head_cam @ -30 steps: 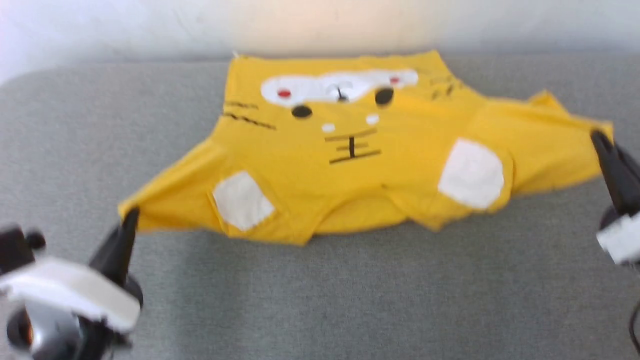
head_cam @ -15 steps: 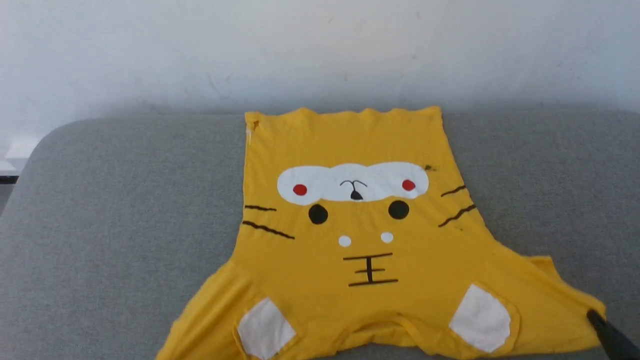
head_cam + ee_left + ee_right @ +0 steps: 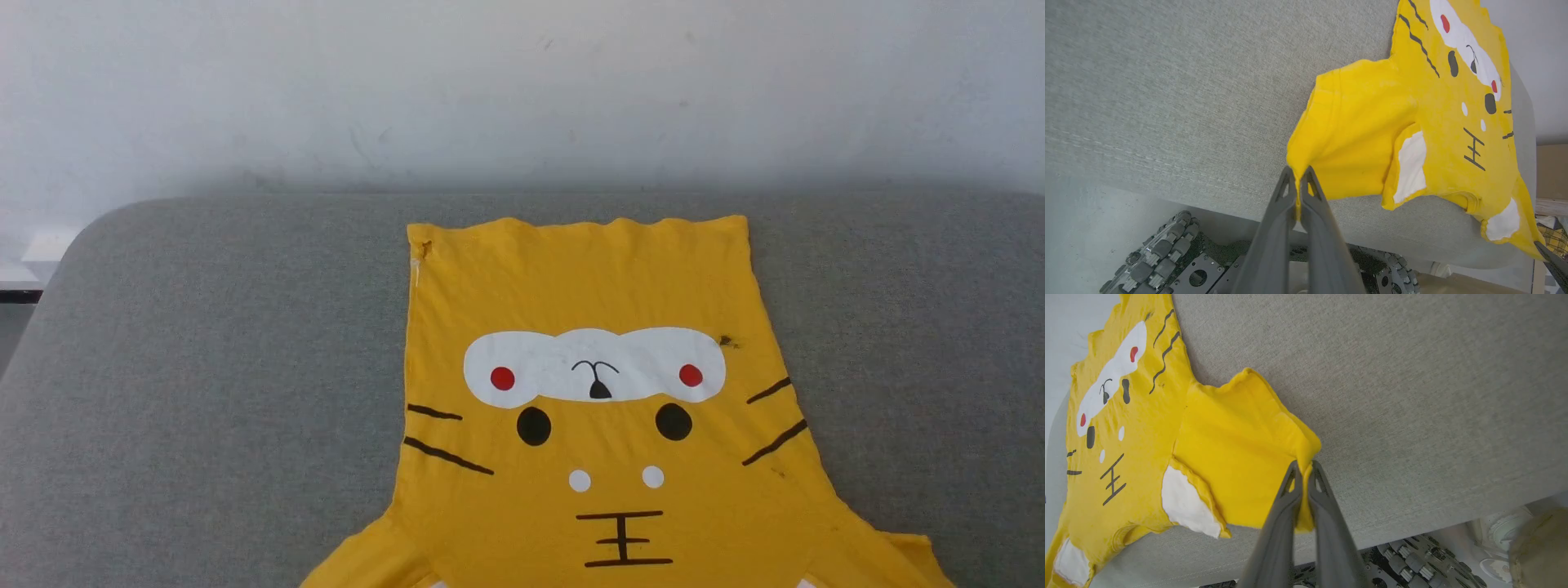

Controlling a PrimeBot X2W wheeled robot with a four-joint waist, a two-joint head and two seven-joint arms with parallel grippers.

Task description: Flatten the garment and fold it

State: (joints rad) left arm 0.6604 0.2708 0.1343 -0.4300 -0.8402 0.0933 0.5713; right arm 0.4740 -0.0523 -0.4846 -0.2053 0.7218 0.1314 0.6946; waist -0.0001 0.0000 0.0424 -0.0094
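On grey upholstery [image 3: 204, 367], maybe a sofa: garment [image 3: 604, 278], sleeves [image 3: 371, 565] cropped below.

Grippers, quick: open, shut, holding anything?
Left gripper: shut on the garment, at a sleeve edge.
Right gripper: shut on the garment, at the other sleeve.

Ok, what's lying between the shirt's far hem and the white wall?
Nothing rests there: the head view shows a bare strip of grey cushion between the garment and the wall.
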